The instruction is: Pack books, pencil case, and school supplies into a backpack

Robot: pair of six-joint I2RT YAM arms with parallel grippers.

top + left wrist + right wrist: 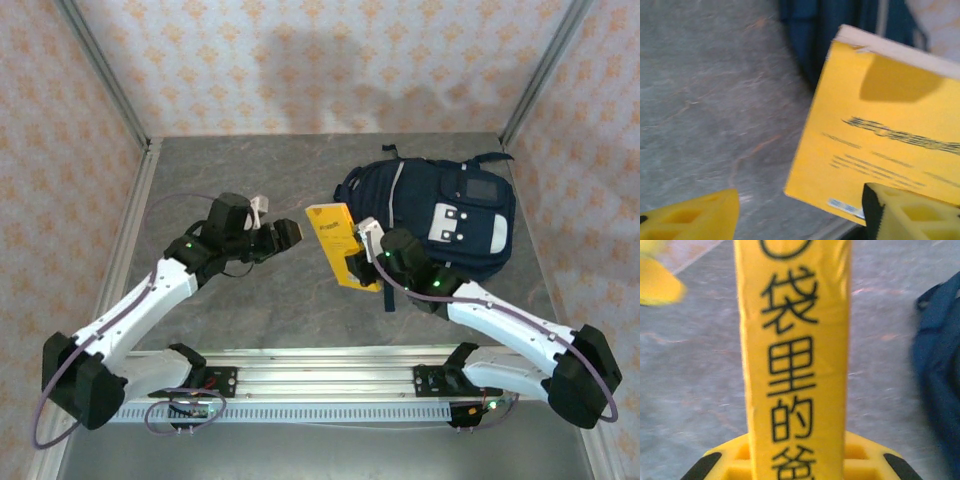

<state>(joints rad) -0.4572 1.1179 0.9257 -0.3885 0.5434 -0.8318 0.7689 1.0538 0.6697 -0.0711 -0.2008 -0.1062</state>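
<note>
My right gripper (362,265) is shut on the near end of the orange-yellow book (335,238) and holds it off the table, just left of the navy backpack (450,212). In the right wrist view the book's spine (795,365), printed with black characters, rises from between my jaws (795,462), with the backpack (940,380) at the right edge. My left gripper (290,232) stands open left of the book. In the left wrist view its yellow fingers (695,217) are wide apart around bare table, with the book's cover (880,130) lying ahead and to the right.
The grey table (250,300) lies between the two arms and left of the backpack. Metal frame posts and patterned walls bound the table at the back and sides. The rail carrying the arm bases (320,385) runs along the near edge.
</note>
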